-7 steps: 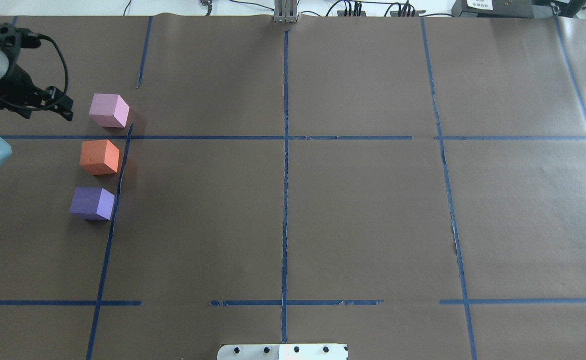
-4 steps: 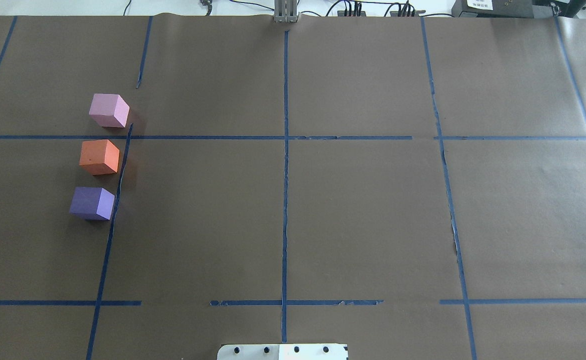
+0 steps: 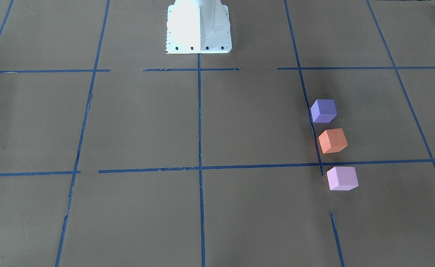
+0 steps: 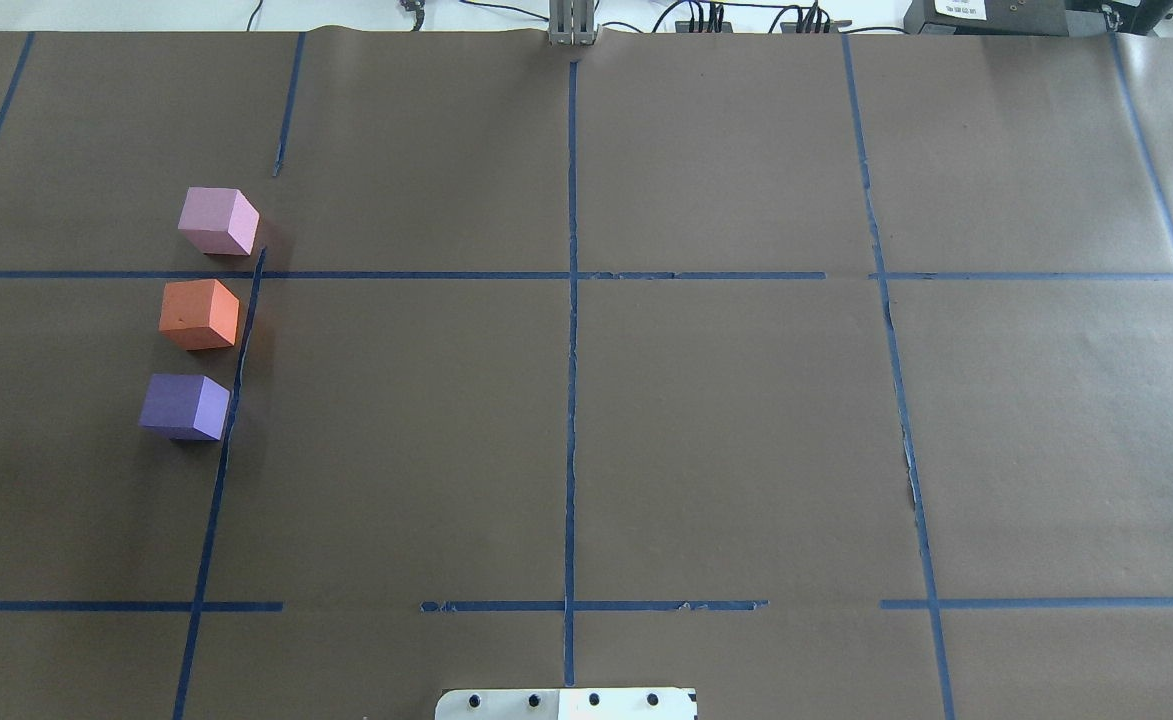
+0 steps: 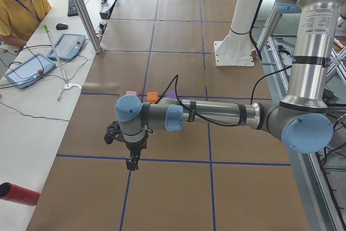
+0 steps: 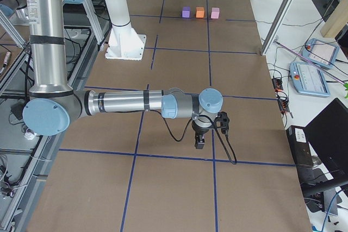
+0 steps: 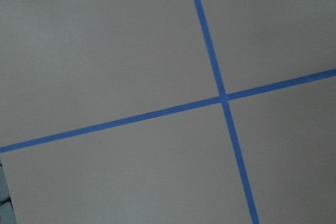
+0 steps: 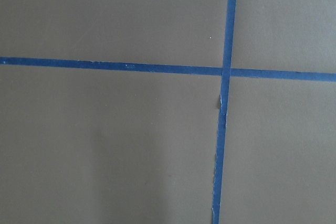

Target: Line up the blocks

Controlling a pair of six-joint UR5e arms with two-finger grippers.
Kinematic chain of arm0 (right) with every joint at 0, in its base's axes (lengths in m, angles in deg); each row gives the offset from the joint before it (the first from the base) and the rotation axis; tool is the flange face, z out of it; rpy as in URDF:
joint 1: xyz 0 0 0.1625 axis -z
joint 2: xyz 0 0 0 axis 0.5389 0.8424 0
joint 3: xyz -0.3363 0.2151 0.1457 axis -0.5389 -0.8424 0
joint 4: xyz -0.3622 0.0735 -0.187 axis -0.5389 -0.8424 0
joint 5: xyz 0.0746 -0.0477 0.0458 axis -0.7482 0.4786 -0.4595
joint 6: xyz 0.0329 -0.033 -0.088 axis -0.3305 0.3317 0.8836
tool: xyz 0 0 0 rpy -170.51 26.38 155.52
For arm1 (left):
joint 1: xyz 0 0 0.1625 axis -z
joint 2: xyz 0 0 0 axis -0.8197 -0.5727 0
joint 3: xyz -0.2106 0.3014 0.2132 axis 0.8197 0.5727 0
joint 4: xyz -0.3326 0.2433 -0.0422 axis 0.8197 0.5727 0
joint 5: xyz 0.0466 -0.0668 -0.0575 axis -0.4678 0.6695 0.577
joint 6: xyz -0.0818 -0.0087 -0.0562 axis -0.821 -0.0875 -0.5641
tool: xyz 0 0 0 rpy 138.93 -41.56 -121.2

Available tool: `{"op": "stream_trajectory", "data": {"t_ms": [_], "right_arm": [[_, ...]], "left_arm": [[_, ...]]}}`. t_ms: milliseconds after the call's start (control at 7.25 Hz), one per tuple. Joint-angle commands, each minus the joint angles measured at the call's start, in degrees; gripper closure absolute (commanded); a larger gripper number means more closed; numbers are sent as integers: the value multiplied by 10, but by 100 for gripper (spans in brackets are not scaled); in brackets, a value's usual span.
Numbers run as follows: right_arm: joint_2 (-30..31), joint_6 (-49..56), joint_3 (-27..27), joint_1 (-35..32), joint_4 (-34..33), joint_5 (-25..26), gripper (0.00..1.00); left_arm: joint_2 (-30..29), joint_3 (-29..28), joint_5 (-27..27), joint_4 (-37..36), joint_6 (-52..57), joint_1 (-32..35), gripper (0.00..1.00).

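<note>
Across the brown paper-covered worktop (image 4: pixel 706 420), marked into a grid with blue tape lines (image 4: pixel 572 400), neither arm reaches the working area in the overhead or front-facing views. The grey-and-blue left arm (image 5: pixel 216 113) shows only in the left side view, stretched low over the end of the worktop on the robot's left. The matching right arm (image 6: pixel 125 101) shows only in the right side view, over the opposite end. The left fingers (image 5: pixel 131 163) and the right fingers (image 6: pixel 199 142) both point down at bare paper near a tape crossing and hold nothing. From these side views alone it cannot be told whether either pair is apart or together. Both wrist views show only paper and tape. The three matte cubes stand in one row on the robot's left half, just beside a tape line and well apart from both arms. The pale pink-lilac block (image 4: pixel 218 221) is farthest from the base, the orange block (image 4: pixel 199 314) is in the middle, and the violet-purple block (image 4: pixel 185 406) is nearest. Narrow gaps separate the blocks, with no contact between neighbours. Judgement: the line is formed, roughly even in spacing and slightly slanted, and the task appears complete, with no step left to perform.
</note>
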Motion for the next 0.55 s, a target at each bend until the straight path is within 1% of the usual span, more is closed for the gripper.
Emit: {"op": "stream_trajectory", "data": {"t_ms": [0, 414], "right_arm": [[0, 0, 1, 0, 0, 0, 0], [0, 0, 0, 0, 0, 0, 0]], "left_arm": [[6, -5, 35, 2, -18, 5, 0], [4, -1, 29, 2, -19, 4, 0]]}}
